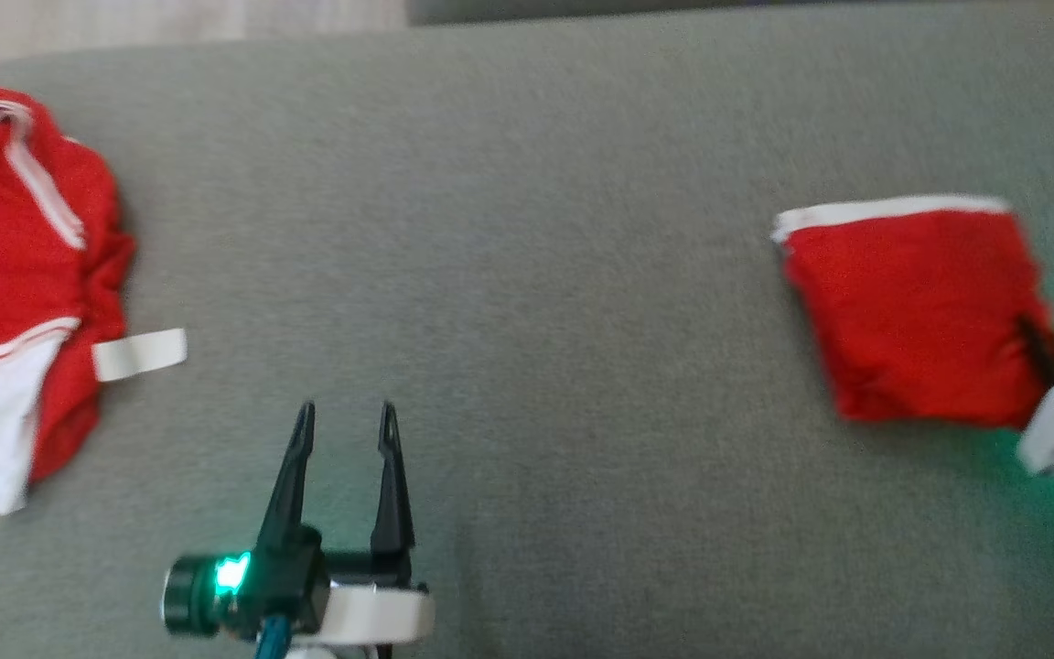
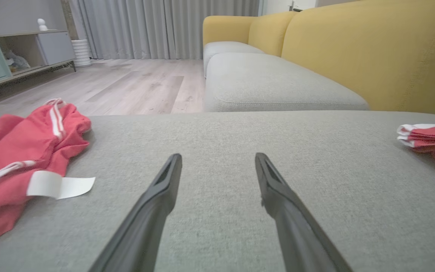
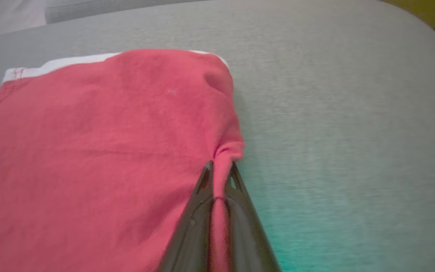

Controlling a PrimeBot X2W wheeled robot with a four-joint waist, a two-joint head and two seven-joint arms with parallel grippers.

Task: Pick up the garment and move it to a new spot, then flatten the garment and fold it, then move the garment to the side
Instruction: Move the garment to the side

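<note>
The folded red garment (image 1: 907, 311) lies as a compact rectangle toward the right edge of the grey sofa cushion (image 1: 527, 183), with its white band along the far side. Since it is already flat and folded, the pick-up, the flattening and the fold look done. What seems left is the last step, shifting the bundle to the side.

That step appears to be starting. The right gripper (image 3: 219, 177) has its fingers pressed together on a pinch of red cloth at the garment's near right corner. In the right wrist view the fabric bunches into a small ridge between them, while the rest of the bundle rests on the cushion. The pinch takes in only a corner, so the layers could slip apart if the garment is dragged.

The left gripper (image 1: 347, 412) sits close to the cushion's near edge, left of the middle. Its fingers are spread wide and hold nothing, pointing across bare upholstery.

At the left edge lies a second red garment (image 1: 24, 275), crumpled, with white stripes and a white label (image 1: 138, 354) sticking out. It is well apart from both grippers and not yet folded.
</note>
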